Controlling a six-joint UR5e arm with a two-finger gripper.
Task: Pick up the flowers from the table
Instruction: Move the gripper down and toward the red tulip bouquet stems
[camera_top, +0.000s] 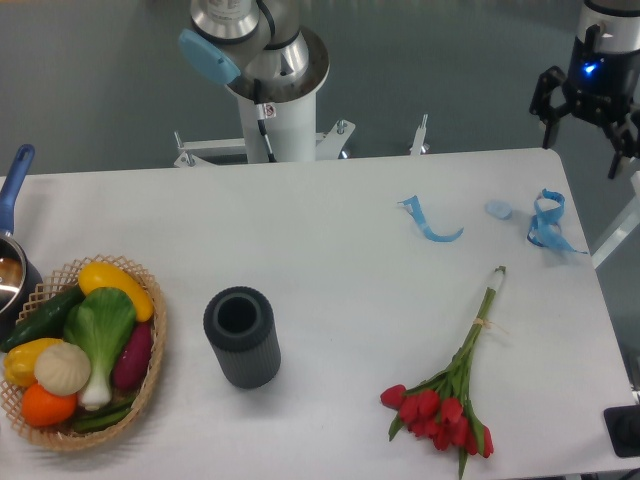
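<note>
My hand (588, 95) hangs with its fingers apart; the flowers (452, 398) look light and floppy, so I'd grip the tied stems.

The white table (330, 240) carries the flowers (450, 385) at its near right, red heads nearest, stems running up and to the right. A dark ribbed cylinder (241, 337) stands near the middle. A wicker basket (150, 375) of produce sits at the near left (a pot (12, 275) behind it, cut by the edge). Blue ribbon scraps (430, 222) lie at the far right.
</note>
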